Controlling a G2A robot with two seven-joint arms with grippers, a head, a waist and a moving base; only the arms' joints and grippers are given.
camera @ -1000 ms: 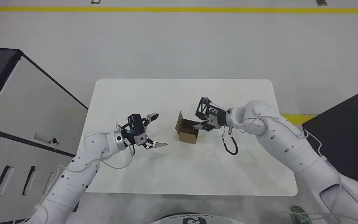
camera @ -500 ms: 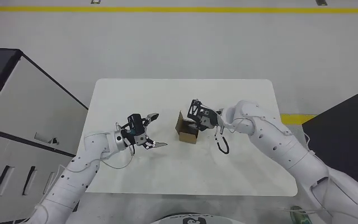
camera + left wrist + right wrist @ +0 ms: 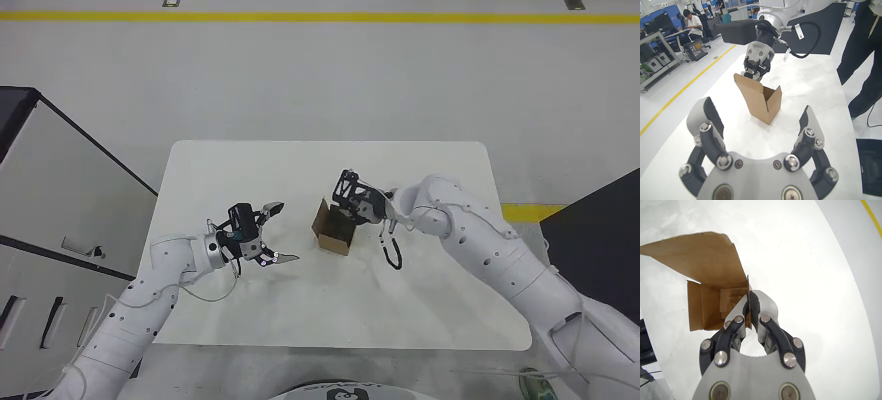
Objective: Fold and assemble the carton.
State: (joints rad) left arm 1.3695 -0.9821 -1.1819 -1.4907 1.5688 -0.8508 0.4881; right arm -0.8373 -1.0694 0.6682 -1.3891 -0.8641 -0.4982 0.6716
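The small brown corrugated-cardboard carton (image 3: 333, 228) stands near the middle of the white rounded table (image 3: 420, 300). Its top is open and one tall flap rises above the walls. The right gripper (image 3: 749, 302) is closed on the upper edge of one side wall, with one finger inside the box and the other outside, the thin board pinched between the black pads. The left gripper (image 3: 286, 233) hovers over the table on the opposite side of the carton, near it but apart from it, its fingers spread wide and holding nothing. The carton looks very light and empty, so it would likely slide or tip on the smooth tabletop under any sideways push unless one gripper anchors it. The board seems stiff across each panel but hinges readily at the scored creases, and a hard pinch could dent or crease the wall. A wall edge close to a corner looks like the soundest hold. A flap is probably best pushed near its crease, since its free edge would likely just flex.
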